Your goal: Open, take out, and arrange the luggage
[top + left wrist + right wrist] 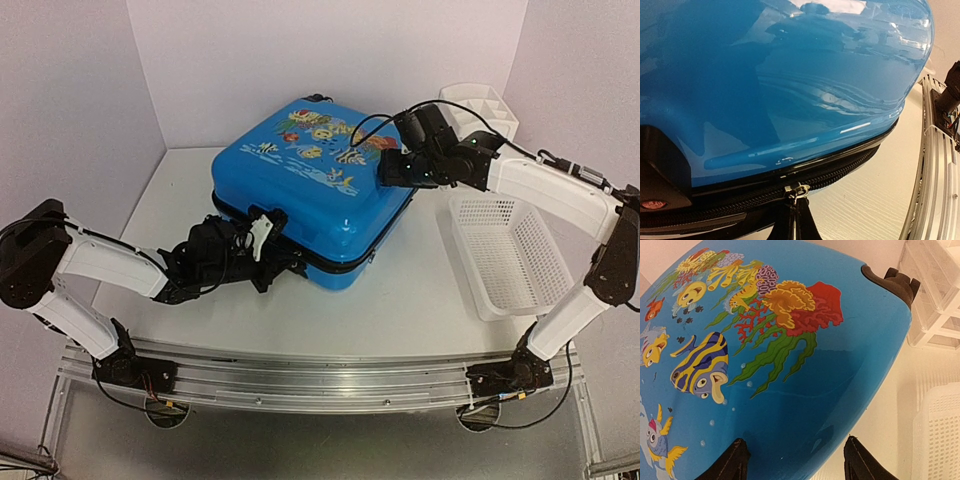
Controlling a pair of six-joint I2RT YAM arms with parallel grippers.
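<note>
The blue fish-print suitcase (300,190) lies flat and closed, lid up, turned at an angle on the far middle of the tabletop (420,290). The left end effector (795,216) meets the suitcase's near-left edge low down, its fingers pressed together and pinching the zipper pull (796,190) on the black zipper band (715,210). The right end effector (797,460) is at the suitcase's right edge, fingers (732,462) spread wide with the curved lid between them; I cannot tell whether they touch.

The suitcase's far corner sits close to the back wall (330,50). To its right a strip of tabletop separates it from the white perforated basket (470,270), with the white compartmented organizer (480,105) behind that. Bare tabletop stretches from the suitcase's near edge to the aluminium rail (320,375), and along its left side.
</note>
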